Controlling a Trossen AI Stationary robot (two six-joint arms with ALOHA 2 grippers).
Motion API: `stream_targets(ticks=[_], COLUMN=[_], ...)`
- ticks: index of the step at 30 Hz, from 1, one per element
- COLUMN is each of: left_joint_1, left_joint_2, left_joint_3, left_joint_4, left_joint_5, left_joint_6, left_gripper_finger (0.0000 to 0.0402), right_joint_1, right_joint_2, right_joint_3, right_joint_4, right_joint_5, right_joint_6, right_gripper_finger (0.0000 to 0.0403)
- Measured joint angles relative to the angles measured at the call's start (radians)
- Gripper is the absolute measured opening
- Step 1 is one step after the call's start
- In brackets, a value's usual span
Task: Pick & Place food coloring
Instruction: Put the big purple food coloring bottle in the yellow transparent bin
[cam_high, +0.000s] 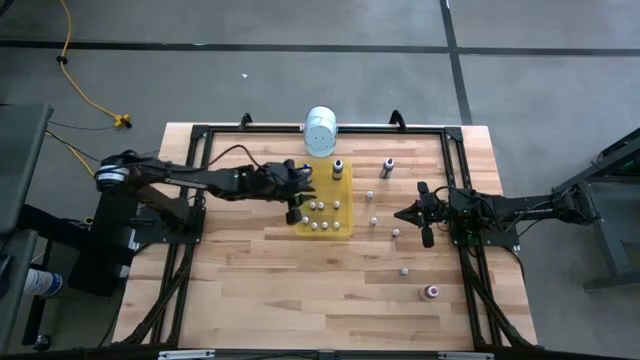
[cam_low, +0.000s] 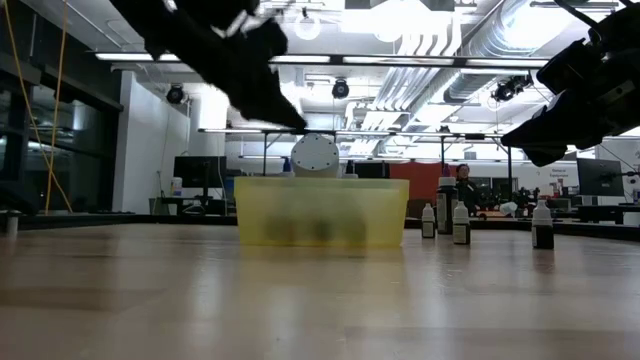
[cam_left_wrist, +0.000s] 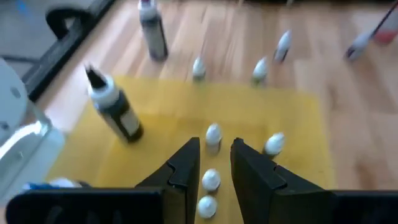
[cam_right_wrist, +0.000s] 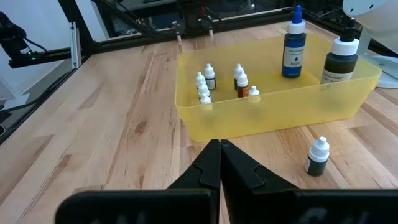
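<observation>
While yellow tray (cam_right_wrist: 214, 127) holds food coloring (cam_right_wrist: 205, 84).

The yellow tray's (cam_low: 322, 212) cloudy wall blurs the small bottles (cam_low: 300, 229) inside it, and my left arm (cam_low: 215, 45) runs off the top edge.

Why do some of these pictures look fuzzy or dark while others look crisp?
Left wrist view: soft and smeared throughout, the small white-capped bottles in the yellow plastic tray blurred. Low view: bright ceiling lights behind turn both arms into black silhouettes, and the near tabletop is out of focus. Right wrist view: sharp and evenly lit, the blue bottle label readable. High view: even light, faint shadows.
</observation>
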Motion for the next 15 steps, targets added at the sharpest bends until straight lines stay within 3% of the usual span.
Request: stream_targets(ticks=[5,11,15], left_joint_1=[-0.043,-0.053,-0.053], left_joint_2=[-0.129,-0.226,-0.253], left_joint_3=[0.001,0.0,0.0], left_joint_4=[-0.06,-0.097,-0.086], left_joint_5=[0.043,0.074,0.077], left_joint_6=[-0.007,-0.048,-0.045], left_gripper_finger=[0.0071,0.0008,0.0006], right_joint_1=[0.0,0.0,0.0], right_joint_2=[0.0,0.0,0.0], right_joint_3=[0.0,0.0,0.0], right_joint_4=[0.0,0.0,0.0], right_joint_5=[0.0,0.0,0.0], right_joint_6=[0.0,0.0,0.0], right_gripper_finger=[0.0,0.0,0.0])
